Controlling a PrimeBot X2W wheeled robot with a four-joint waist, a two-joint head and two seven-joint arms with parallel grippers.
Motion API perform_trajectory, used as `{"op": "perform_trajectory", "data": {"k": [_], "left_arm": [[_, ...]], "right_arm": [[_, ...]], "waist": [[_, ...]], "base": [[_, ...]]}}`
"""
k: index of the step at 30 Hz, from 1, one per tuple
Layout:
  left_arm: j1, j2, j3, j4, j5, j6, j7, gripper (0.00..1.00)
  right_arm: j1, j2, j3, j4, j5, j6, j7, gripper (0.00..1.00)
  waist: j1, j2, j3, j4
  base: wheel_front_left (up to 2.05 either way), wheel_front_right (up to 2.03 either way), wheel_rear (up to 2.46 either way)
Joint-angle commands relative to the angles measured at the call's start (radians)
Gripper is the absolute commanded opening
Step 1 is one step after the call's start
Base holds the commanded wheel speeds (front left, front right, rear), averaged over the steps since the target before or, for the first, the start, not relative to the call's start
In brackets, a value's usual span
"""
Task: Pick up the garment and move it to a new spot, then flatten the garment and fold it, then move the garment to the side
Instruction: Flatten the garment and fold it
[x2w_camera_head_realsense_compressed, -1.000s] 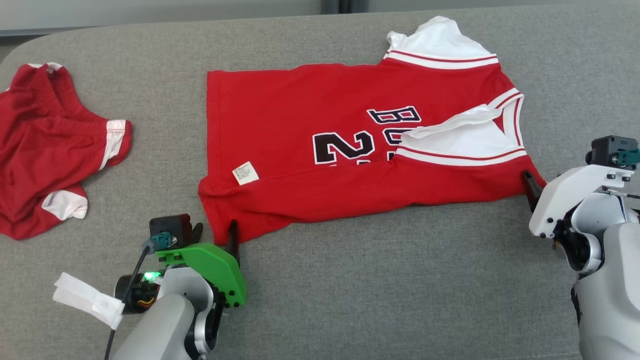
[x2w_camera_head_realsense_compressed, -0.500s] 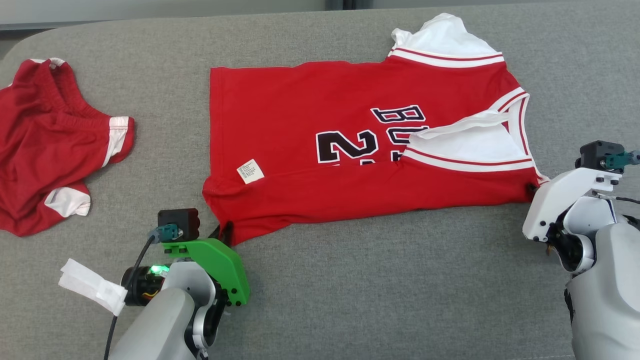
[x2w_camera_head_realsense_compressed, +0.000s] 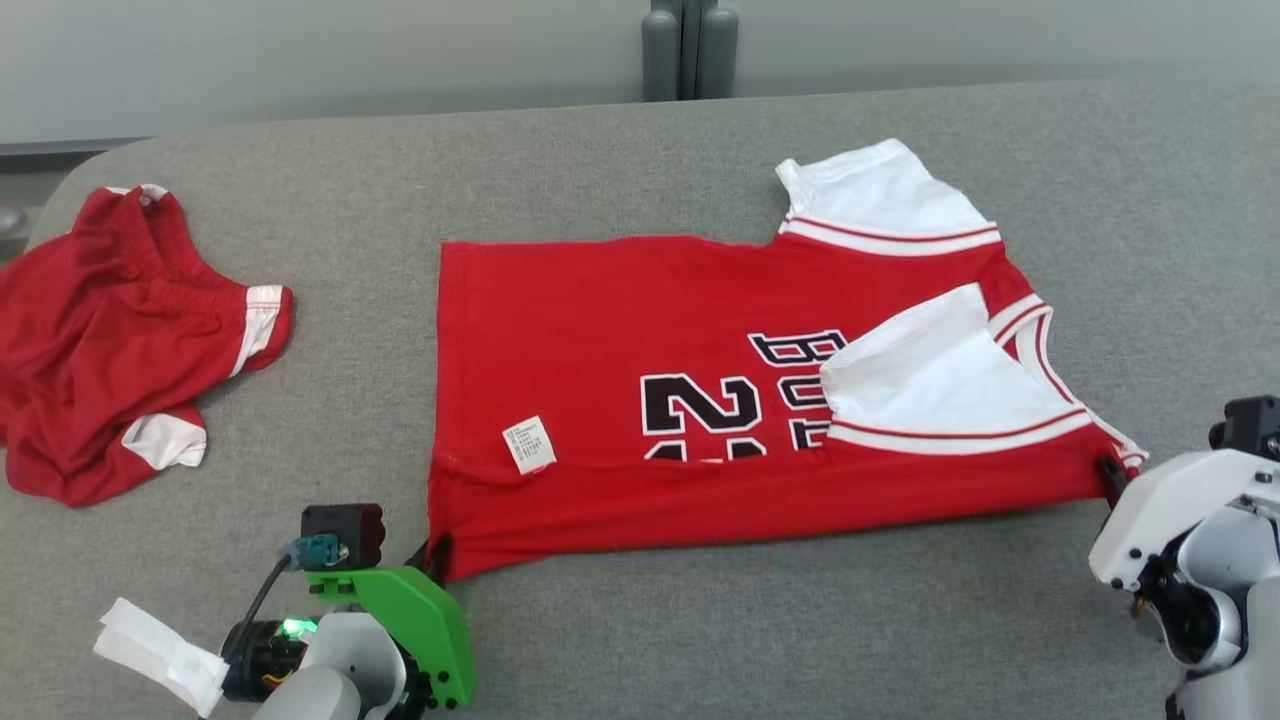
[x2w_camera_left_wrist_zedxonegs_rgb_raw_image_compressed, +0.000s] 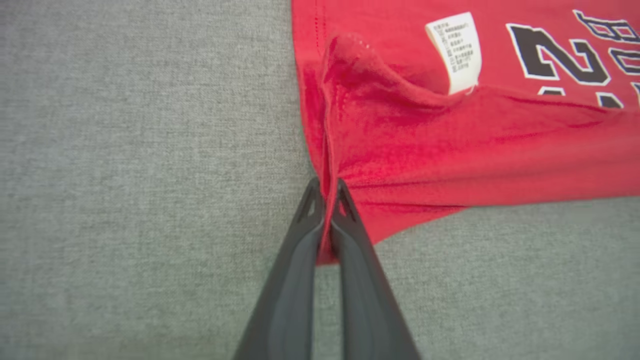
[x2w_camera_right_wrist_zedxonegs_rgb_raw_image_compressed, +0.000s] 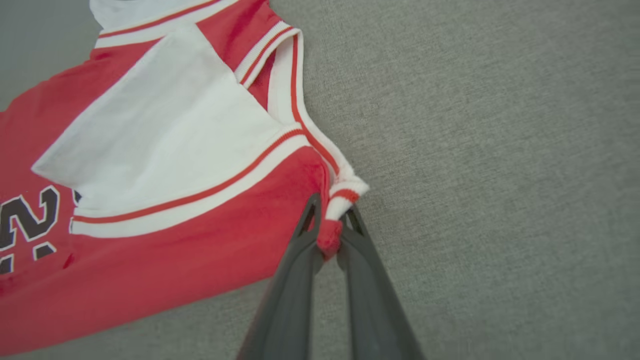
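Left gripper (x2w_camera_left_wrist_zedxonegs_rgb_raw_image_compressed: 327, 186) is clamped on the hem corner of the jersey (x2w_camera_head_realsense_compressed: 620, 320), and the right gripper (x2w_camera_right_wrist_zedxonegs_rgb_raw_image_compressed: 331, 212) pinches its shoulder corner. The shirt lies stretched between them on the grey cushion (x2w_camera_head_realsense_compressed: 800, 620). Folding seems underway; next, both grippers should open and let go of the corners.

jersey (x2w_camera_head_realsense_compressed: 600, 310) lettering (x2w_camera_head_realsense_compressed: 700, 410) partly covered, label (x2w_camera_head_realsense_compressed: 528, 445) unreadable
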Motion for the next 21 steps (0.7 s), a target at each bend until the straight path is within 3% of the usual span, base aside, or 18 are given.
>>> {"op": "perform_trajectory", "data": {"k": [1,3,4,5,6,15,21], "left_arm": [[0.029,0.026,0.005,-0.013,-0.008,0.016,0.011,0.0],[0.058,0.038,0.001,-0.035,-0.013,0.025,0.028,0.0],[0.076,0.042,-0.002,-0.047,-0.02,0.031,0.043,0.34],[0.085,0.044,0.0,-0.058,-0.023,0.035,0.049,0.57],[0.096,0.045,0.0,-0.067,-0.032,0.041,0.058,1.0],[0.132,0.043,0.005,-0.125,-0.049,0.086,0.087,1.0],[0.011,0.067,0.032,-0.153,-0.034,0.112,0.132,1.0]], "right_arm": [[0.038,-0.004,-0.011,-0.026,0.008,-0.002,0.007,0.0],[0.077,0.001,-0.015,-0.058,0.021,-0.002,0.022,0.0],[0.097,0.003,-0.015,-0.071,0.028,-0.003,0.029,0.0],[0.108,0.004,-0.013,-0.079,0.032,-0.002,0.032,0.11],[0.118,0.006,-0.012,-0.087,0.036,-0.002,0.03,1.0],[0.089,0.01,0.006,-0.094,0.008,-0.002,0.006,1.0],[-0.026,0.0,0.051,-0.139,-0.018,-0.002,0.06,1.0]], "waist": [[0.0,0.0,-0.03,-0.005],[0.0,0.0,-0.041,-0.009],[0.0,0.0,-0.045,-0.012],[0.0,0.0,-0.047,-0.015],[0.0,0.0,-0.048,-0.018],[0.0,0.0,-0.048,-0.019],[0.0,0.0,-0.016,-0.018]], "base": [[0.0,0.0,0.0],[0.0,0.0,0.0],[0.0,0.0,0.0],[0.0,0.0,0.0],[0.0,0.0,0.0],[0.0,0.0,0.0],[0.0,0.0,0.0]]}}
